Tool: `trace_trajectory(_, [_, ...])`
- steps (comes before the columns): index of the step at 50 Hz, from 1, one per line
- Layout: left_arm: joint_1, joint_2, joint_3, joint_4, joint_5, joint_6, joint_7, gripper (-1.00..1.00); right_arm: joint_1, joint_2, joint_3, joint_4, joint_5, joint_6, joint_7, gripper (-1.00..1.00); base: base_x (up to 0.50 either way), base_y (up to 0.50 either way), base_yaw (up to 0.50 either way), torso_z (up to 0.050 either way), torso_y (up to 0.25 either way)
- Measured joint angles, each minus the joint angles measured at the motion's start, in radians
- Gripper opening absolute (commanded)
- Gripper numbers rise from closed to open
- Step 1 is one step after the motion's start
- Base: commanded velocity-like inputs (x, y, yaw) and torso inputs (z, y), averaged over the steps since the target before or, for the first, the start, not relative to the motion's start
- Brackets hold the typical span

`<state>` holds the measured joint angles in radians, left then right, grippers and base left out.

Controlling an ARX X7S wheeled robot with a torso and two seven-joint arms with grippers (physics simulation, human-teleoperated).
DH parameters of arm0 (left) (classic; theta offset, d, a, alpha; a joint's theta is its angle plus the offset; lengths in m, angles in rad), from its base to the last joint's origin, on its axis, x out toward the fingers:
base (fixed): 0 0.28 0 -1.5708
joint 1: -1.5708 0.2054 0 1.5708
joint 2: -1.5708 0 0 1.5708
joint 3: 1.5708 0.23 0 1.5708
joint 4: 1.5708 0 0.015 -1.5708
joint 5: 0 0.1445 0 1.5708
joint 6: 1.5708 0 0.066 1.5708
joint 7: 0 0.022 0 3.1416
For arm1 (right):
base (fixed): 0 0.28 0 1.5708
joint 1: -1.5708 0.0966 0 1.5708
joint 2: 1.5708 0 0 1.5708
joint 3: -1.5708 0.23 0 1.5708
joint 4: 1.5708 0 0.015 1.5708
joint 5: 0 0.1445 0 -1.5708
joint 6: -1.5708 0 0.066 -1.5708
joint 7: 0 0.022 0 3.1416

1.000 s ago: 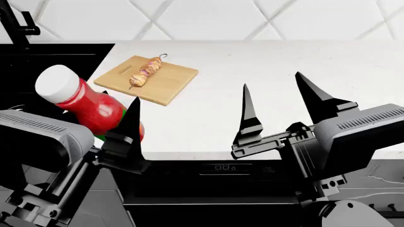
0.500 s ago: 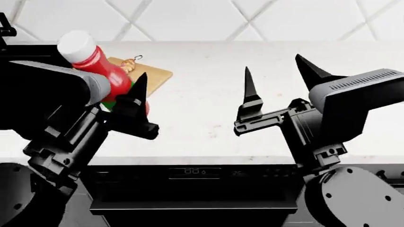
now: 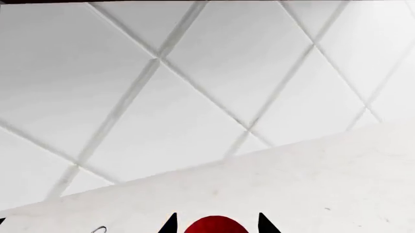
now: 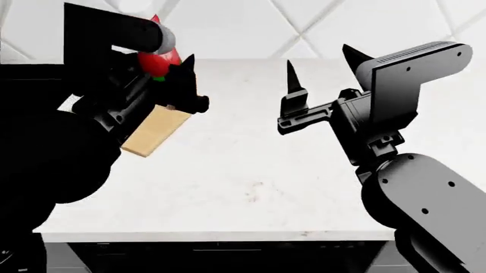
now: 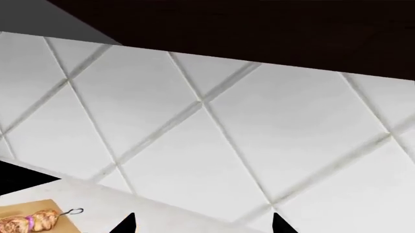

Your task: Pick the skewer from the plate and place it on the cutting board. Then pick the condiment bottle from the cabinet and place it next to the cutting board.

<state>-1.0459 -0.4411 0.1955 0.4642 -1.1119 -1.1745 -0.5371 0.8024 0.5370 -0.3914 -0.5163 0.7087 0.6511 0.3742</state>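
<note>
My left gripper (image 4: 171,65) is shut on the red condiment bottle (image 4: 157,60) and holds it above the counter, over the far end of the cutting board (image 4: 156,132). The left arm covers most of that light wooden board. In the left wrist view only the bottle's red body (image 3: 215,227) shows between the two fingertips of the left gripper (image 3: 217,221). My right gripper (image 4: 317,57) is open and empty, raised over the counter's middle. In the right wrist view the skewer (image 5: 32,222) lies on the cutting board (image 5: 39,206), off to one side of the right gripper (image 5: 203,223). The plate is out of view.
A white speckled counter (image 4: 227,170) runs under both arms, with its front edge near the base of the head view. A diamond-tiled white wall (image 4: 227,23) backs it. A dark cabinet underside (image 5: 259,29) hangs above the wall.
The head view has risen and now looks down on the counter. My left arm has carried the bottle up and back over the board, hiding the skewer. The right gripper has also risen.
</note>
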Motion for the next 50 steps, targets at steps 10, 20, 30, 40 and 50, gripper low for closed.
trace_trajectory(10, [0.012,0.0,0.04,-0.014,0.023,0.012,0.021,-1.0,-0.001,-0.003,0.0,0.017,0.0,-0.004,0.0,1.0,0.38,-0.2,0.0,0.0,0.002])
trace_trajectory(20, [0.056,-0.012,0.074,-0.021,0.054,0.038,0.043,-1.0,0.006,0.0,-0.003,0.017,-0.004,0.013,0.019,1.0,0.01,0.0,0.0,0.0,0.0])
trace_trajectory(30, [0.088,-0.023,0.133,-0.064,0.126,0.082,0.082,-1.0,0.011,0.003,-0.007,0.015,-0.009,0.022,0.03,1.0,0.0,0.0,0.0,0.0,0.001])
trace_trajectory(40, [0.094,-0.024,0.183,-0.135,0.183,0.117,0.122,-1.0,0.015,0.004,-0.011,0.015,-0.01,0.026,0.034,1.0,0.0,0.0,0.0,0.0,0.0])
trace_trajectory(50, [0.1,-0.02,0.22,-0.211,0.223,0.153,0.169,-1.0,0.013,0.004,-0.013,0.018,-0.012,0.024,0.034,1.0,0.0,0.0,0.0,0.0,0.001])
